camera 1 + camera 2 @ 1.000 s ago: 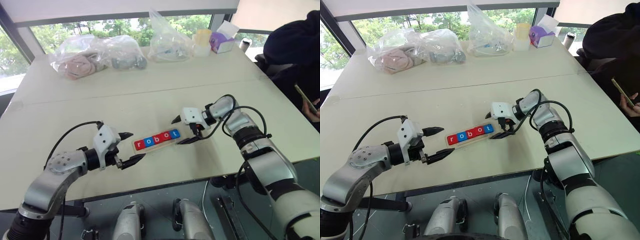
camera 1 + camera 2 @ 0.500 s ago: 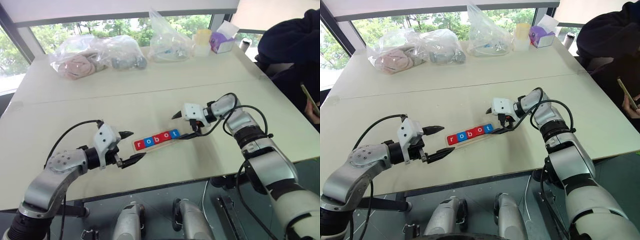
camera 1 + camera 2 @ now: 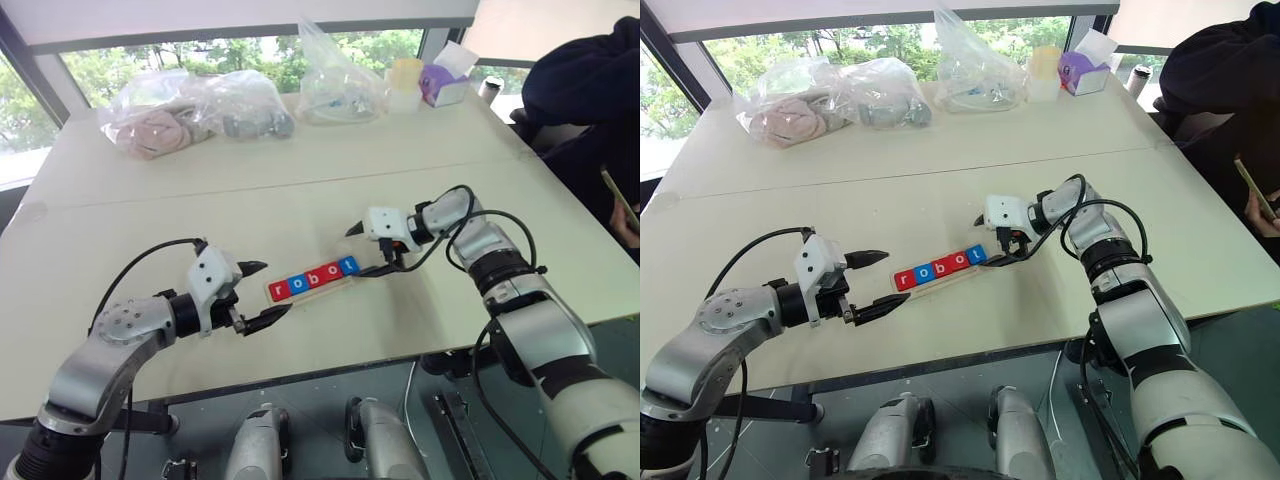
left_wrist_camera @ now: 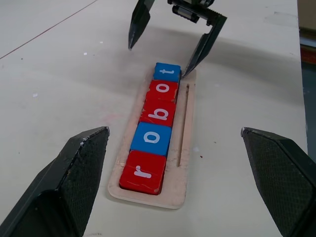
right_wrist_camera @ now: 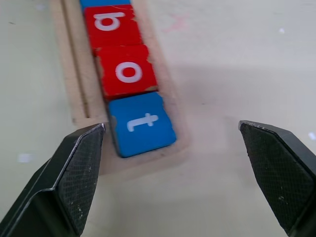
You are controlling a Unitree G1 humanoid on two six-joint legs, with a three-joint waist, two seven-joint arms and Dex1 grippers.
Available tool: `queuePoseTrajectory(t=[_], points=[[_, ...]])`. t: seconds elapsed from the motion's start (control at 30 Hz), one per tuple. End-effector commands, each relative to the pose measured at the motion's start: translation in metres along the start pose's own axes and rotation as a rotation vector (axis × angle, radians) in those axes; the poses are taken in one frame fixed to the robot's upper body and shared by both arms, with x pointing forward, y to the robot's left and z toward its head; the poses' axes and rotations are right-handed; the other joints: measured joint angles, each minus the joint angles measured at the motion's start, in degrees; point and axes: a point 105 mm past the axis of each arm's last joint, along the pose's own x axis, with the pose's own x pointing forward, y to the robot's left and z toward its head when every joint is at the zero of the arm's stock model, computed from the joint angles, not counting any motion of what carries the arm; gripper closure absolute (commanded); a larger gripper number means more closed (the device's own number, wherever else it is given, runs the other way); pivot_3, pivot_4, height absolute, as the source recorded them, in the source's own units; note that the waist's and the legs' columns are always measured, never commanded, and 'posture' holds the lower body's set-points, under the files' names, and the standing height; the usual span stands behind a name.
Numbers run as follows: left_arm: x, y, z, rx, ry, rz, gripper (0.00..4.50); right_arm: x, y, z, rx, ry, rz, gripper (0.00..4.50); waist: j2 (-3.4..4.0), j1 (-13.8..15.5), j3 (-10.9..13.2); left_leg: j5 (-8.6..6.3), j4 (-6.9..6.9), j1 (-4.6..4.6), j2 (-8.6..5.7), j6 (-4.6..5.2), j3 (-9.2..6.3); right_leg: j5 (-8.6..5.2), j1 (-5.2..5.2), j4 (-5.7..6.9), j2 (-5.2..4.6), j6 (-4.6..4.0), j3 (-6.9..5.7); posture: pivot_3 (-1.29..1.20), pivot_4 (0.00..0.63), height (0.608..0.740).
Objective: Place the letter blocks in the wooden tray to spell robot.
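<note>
Five square letter blocks, wooden tray

A: Where's the wooden tray?
B: Mid-table, between left gripper and right gripper.
A: Blocks?
B: All five letter blocks in it, one touching row: r at the left end, t at the right.
A: Behind?
B: Plastic bags along the far edge.

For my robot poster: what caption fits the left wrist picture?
Five blocks spell "robot" in the tray.
</note>
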Motion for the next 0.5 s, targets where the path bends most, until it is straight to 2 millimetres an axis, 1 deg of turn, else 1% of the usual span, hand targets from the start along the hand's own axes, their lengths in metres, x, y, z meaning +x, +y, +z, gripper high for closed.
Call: queuePoseTrajectory(t=[0.03,0.1,0.17,0.27,0.37,0.43,0.5], points=[[-0.006,0.0,0.01,0.018,-0.024,0.0,0.0,-0.028,-0.007,0.018,-0.02,-0.049,-0.031,0.03,0.0,0.1,0.0,0.0,0.0,0.0,0.0,0.0,-0.01,0.0,0.0,0.0,-0.01,0.0,0.0,0.0,0.15,0.725],[-0.008,0.0,0.01,0.008,-0.024,0.001,0.0,-0.039,-0.006,0.022,-0.008,-0.065,-0.065,0.03,-0.01,0.1,0.0,0.0,0.0,0.0,0.0,0.0,-0.02,0.0,0.01,-0.02,-0.02,0.0,0.0,0.0,0.15,0.725],[-0.012,0.0,0.009,0.005,-0.015,0.009,0.0,-0.053,-0.001,0.024,0.027,-0.086,-0.113,0.03,-0.01,0.1,0.0,-0.01,-0.01,0.01,0.01,-0.01,-0.04,-0.01,0.0,-0.02,-0.02,0.0,0.0,0.0,0.15,0.725],[-0.018,0.001,0.008,0.001,-0.001,0.021,0.0,-0.073,0.017,0.021,0.098,-0.077,-0.157,0.03,0.01,0.5,0.0,-0.01,-0.05,0.0,0.01,-0.02,-0.07,-0.02,-0.02,-0.04,-0.05,0.0,0.0,0.0,0.15,0.725],[-0.022,0.0,0.006,-0.008,0.008,0.026,0.0,-0.092,0.031,0.013,0.179,-0.037,-0.218,0.03,0.01,0.5,0.0,-0.03,-0.05,-0.01,0.01,-0.04,-0.06,-0.02,-0.04,-0.08,-0.1,0.0,0.0,0.0,0.15,0.725],[-0.023,-0.001,0.005,-0.014,0.015,0.024,0.0,-0.1,0.04,0.013,0.224,-0.03,-0.242,0.03,0.01,0.5,0.0,-0.08,-0.05,0.0,0.02,-0.13,-0.03,-0.02,-0.05,-0.12,-0.13,0.0,0.0,0.0,0.15,0.725],[-0.024,-0.005,0.002,-0.019,0.027,0.013,0.0,-0.103,0.047,0.014,0.251,-0.028,-0.259,0.03,0.0,0.4,0.0,-0.12,-0.05,0.01,0.03,-0.19,-0.03,-0.03,-0.06,-0.17,-0.09,0.0,0.0,0.0,0.15,0.725]])
